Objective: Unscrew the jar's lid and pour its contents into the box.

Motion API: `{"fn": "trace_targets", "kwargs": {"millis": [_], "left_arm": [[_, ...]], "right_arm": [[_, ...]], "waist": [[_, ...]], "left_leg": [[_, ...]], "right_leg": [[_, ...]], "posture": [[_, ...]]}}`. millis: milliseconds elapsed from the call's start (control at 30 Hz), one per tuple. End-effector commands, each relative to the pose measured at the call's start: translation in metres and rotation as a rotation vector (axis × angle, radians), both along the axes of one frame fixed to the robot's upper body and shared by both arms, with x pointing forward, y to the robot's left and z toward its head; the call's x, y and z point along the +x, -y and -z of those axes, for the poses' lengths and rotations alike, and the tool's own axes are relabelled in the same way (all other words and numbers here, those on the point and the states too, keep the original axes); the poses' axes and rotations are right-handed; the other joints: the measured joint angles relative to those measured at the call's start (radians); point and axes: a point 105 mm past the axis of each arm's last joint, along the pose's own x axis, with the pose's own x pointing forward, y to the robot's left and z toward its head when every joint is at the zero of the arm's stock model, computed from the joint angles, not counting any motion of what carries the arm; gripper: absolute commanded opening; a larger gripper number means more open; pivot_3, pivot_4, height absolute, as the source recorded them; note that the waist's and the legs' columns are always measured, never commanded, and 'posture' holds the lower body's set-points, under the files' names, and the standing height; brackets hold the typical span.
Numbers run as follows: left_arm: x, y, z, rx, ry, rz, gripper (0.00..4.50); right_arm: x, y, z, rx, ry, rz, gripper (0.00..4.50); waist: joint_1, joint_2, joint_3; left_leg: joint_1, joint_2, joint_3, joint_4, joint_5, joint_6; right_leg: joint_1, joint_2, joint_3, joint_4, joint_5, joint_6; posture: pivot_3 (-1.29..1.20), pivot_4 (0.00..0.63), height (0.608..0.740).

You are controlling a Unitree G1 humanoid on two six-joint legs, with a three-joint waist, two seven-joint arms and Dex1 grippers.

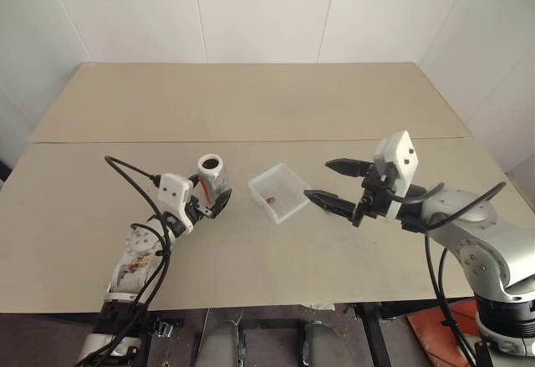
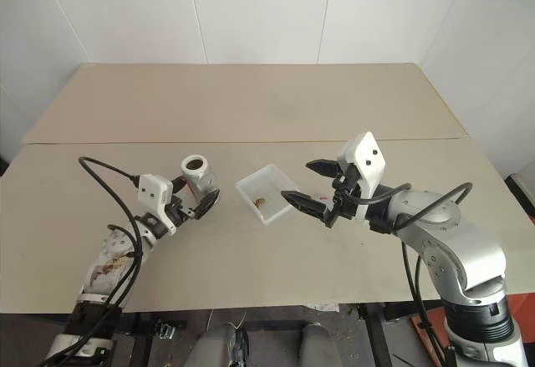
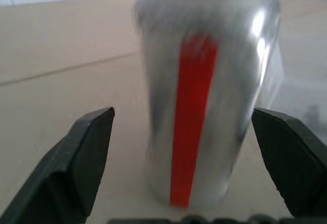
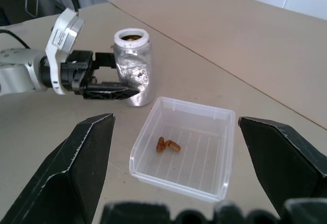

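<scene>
The jar point(image 1: 212, 179) stands upright on the table with its mouth uncovered and a red stripe point(image 3: 194, 117) down its side. My left gripper point(image 1: 214, 197) is open around its lower half, and a gap shows between each finger point(image 3: 82, 152) and the glass. The box point(image 1: 259, 185) lies just right of the jar with a few brownish bits of the contents point(image 4: 167, 145) in it. My right gripper point(image 1: 318, 179) hovers open and empty just right of the box. The lid is out of view.
The tan table point(image 1: 251, 108) has a seam running across it behind the jar and box. Its front edge runs close below my arms. An orange object point(image 1: 435, 321) lies on the floor at the lower right.
</scene>
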Motion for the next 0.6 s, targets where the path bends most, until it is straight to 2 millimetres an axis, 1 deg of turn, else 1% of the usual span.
{"fn": "trace_targets", "kwargs": {"millis": [33, 67, 100, 133, 200, 233, 267, 300, 367, 467, 500, 600], "left_arm": [[-0.024, -0.014, -0.026, 0.051, 0.059, 0.068, 4.45], [-0.032, -0.018, -0.028, 0.067, 0.05, 0.088, 4.45], [-0.044, -0.024, -0.032, 0.085, 0.031, 0.129, 4.45], [-0.053, -0.026, -0.035, 0.096, 0.017, 0.161, 4.45], [-0.078, -0.037, -0.046, 0.108, -0.038, 0.265, 4.45], [-0.086, -0.037, -0.05, 0.11, -0.057, 0.302, 4.45], [-0.096, -0.041, -0.057, 0.124, -0.064, 0.35, 4.45], [-0.101, -0.045, -0.062, 0.132, -0.067, 0.37, 4.45], [-0.104, -0.047, -0.07, 0.129, -0.061, 0.379, 4.45], [-0.099, -0.043, -0.079, 0.083, -0.035, 0.37, 4.45], [-0.098, -0.04, -0.08, 0.073, -0.031, 0.37, 4.45], [-0.093, -0.035, -0.078, 0.08, -0.032, 0.382, 4.45]], "right_arm": [[-0.004, 0.007, -0.005, -0.022, 0.027, -0.005, 4.5], [-0.004, 0.009, -0.004, -0.03, 0.022, -0.001, 4.5], [-0.004, 0.015, 0.002, -0.059, 0.016, 0.01, 4.5], [-0.003, 0.021, 0.005, -0.08, 0.012, 0.018, 4.5], [-0.004, 0.035, 0.015, -0.12, 0.0, 0.038, 4.5], [-0.004, 0.042, 0.018, -0.127, -0.004, 0.044, 4.5], [-0.006, 0.05, 0.023, -0.144, -0.009, 0.054, 4.5], [-0.007, 0.057, 0.028, -0.157, -0.015, 0.063, 4.5], [-0.01, 0.065, 0.034, -0.167, -0.026, 0.07, 4.5], [-0.009, 0.068, 0.034, -0.162, -0.027, 0.097, 4.5], [-0.008, 0.07, 0.034, -0.158, -0.029, 0.104, 4.5], [-0.014, 0.065, 0.036, -0.17, -0.042, 0.085, 4.5]], "waist": [[-0.002, 0.0, 0.0], [-0.003, 0.0, 0.0], [-0.003, 0.0, 0.0], [-0.005, 0.0, 0.0], [-0.004, 0.0, 0.0], [-0.004, 0.0, 0.0], [-0.001, 0.001, 0.0], [0.002, 0.001, 0.0], [0.005, 0.001, -0.001], [0.004, 0.002, -0.001], [0.004, 0.002, -0.001], [0.003, 0.002, -0.001]], "left_leg": [[0.0, 0.0, 0.0, 0.0, 0.0, 0.0], [0.0, 0.001, 0.0, -0.001, 0.0, 0.0], [0.0, 0.001, 0.0, -0.002, 0.0, 0.0], [0.0, 0.002, 0.0, -0.002, 0.0, 0.0], [0.0, 0.002, 0.0, -0.003, 0.0, 0.0], [0.0, 0.002, 0.0, -0.003, 0.0, 0.0], [0.0, 0.002, 0.0, -0.003, 0.0, 0.0], [0.0, 0.001, 0.001, -0.003, 0.0, 0.0], [0.001, 0.001, 0.001, -0.003, 0.0, 0.0], [0.002, 0.002, 0.001, -0.003, 0.0, -0.001], [0.002, 0.002, 0.002, -0.003, 0.0, -0.001], [0.003, 0.001, 0.002, -0.003, 0.001, -0.002]], "right_leg": [[0.0, 0.0, 0.0, 0.0, 0.0, 0.0], [-0.001, 0.0, 0.0, 0.0, 0.0, 0.0], [0.0, 0.0, 0.0, -0.001, 0.0, 0.0], [-0.001, 0.0, 0.0, 0.0, 0.0, 0.0], [-0.001, -0.001, 0.0, -0.001, -0.001, -0.001], [-0.001, -0.001, 0.0, -0.001, -0.001, -0.001], [0.0, -0.001, 0.0, -0.002, -0.001, -0.001], [-0.001, -0.001, 0.0, -0.002, -0.001, -0.001], [0.0, -0.001, 0.0, -0.002, -0.002, -0.002], [0.0, 0.0, 0.0, -0.002, -0.003, -0.002], [0.0, 0.0, 0.001, -0.001, -0.003, -0.002], [0.001, 0.002, 0.002, -0.002, -0.002, -0.002]], "posture": [[0.0, 0.15, 0.74], [0.0, 0.15, 0.74], [0.0, 0.15, 0.74], [0.0, 0.15, 0.74], [0.0, 0.15, 0.74], [0.0, 0.15, 0.74], [0.0, 0.15, 0.74], [0.0, 0.15, 0.74], [0.0, 0.15, 0.74], [0.0, 0.15, 0.74], [0.0, 0.15, 0.74], [0.0, 0.15, 0.74]]}}
